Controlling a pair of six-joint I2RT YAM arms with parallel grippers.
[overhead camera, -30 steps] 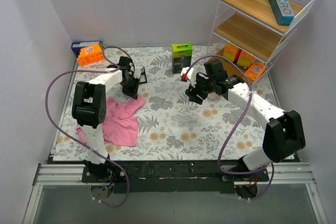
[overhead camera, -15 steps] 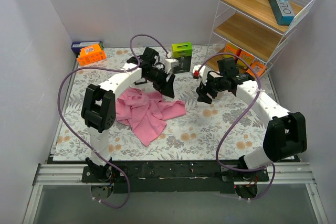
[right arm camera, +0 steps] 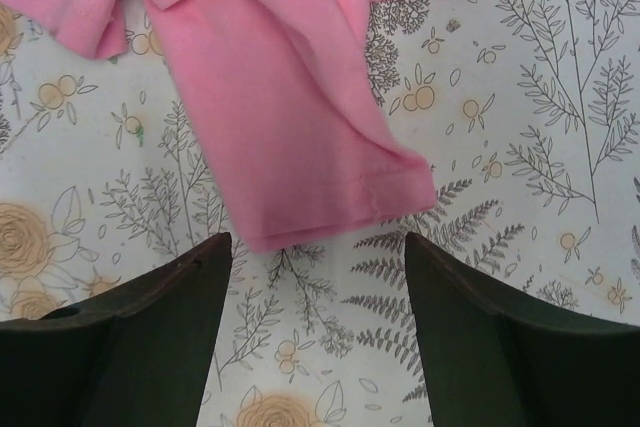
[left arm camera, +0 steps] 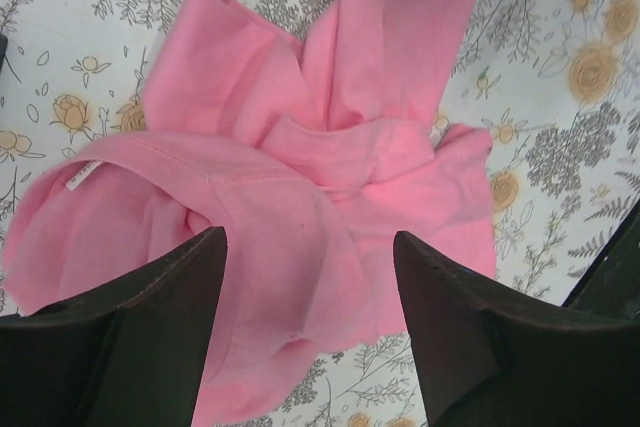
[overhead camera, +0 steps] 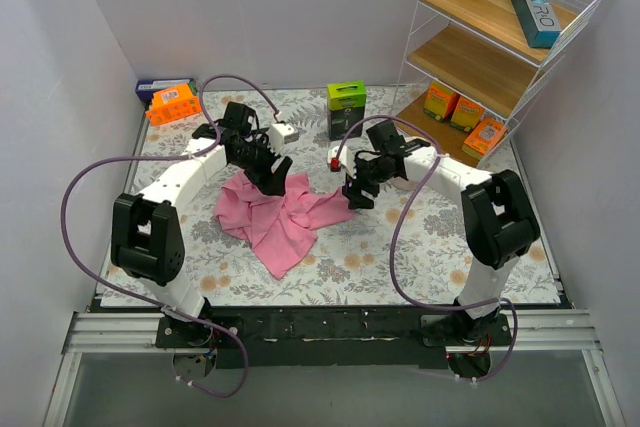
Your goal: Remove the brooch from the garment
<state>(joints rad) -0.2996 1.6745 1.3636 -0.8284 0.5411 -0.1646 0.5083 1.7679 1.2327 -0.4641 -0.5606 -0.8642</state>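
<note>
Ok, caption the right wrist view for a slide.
Right gripper, open, hovers above a hemmed end of the pink garment on the floral table cover.

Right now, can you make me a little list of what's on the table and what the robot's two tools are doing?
garment: pink, rumpled, lying on the floral table cover
brooch: not visible in any view
left tool: open, over the garment, nothing between its fingers
right tool: open, over the garment's edge, nothing between its fingers
at the back: green box, orange box
on the right: wire shelf with small boxes
</note>
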